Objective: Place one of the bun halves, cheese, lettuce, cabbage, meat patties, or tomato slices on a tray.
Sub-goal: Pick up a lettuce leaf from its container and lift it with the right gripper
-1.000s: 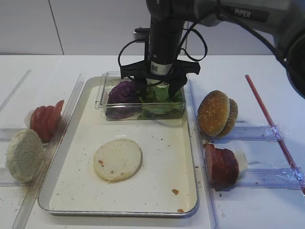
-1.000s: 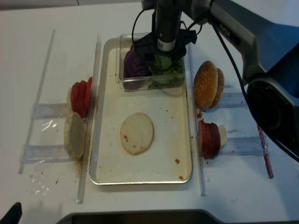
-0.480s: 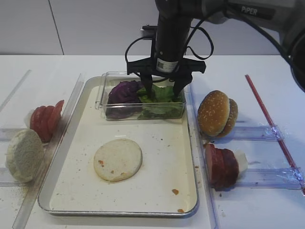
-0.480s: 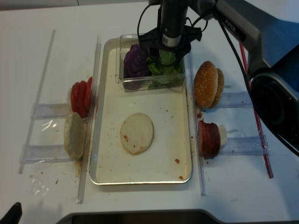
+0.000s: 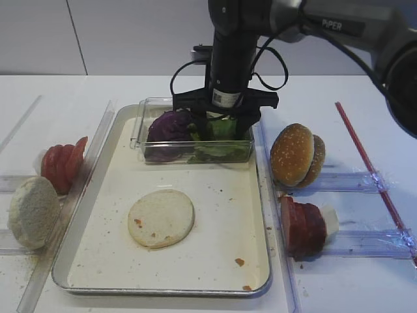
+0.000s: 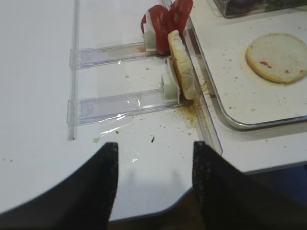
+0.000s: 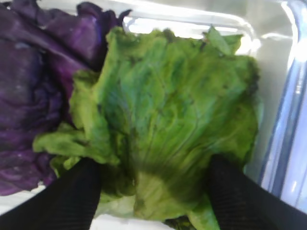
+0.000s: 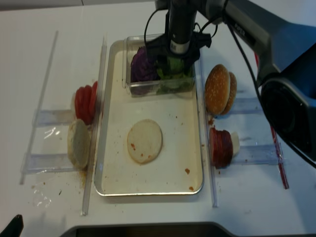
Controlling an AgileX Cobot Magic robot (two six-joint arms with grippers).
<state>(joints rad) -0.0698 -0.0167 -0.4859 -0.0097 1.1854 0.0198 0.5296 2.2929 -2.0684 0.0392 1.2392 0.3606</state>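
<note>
Inside the clear box (image 5: pixel 193 138) on the tray (image 5: pixel 98 261), the lettuce (image 7: pixel 172 115) is straddled by the right gripper (image 7: pixel 153 191), jaws spread, contact apparently made; left gripper (image 6: pixel 152 184) is held open.

The right claw (image 7: pixel 153 201) shows blurred fingers; perhaps pressing the lettuce (image 7: pixel 172 120).

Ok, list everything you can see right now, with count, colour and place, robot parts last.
tray: one, metal, centre
pale bun round: one, on tray
clear box: one, tray's far end
cabbage: purple, box's left
lettuce: green, box's right
tomato slices: red, left rack
floury bun half: one, left rack
sesame bun halves: two, right rack
meat patties: reddish-brown, right rack
right gripper: fingers open, straddling lettuce
left gripper: open, over table
</note>
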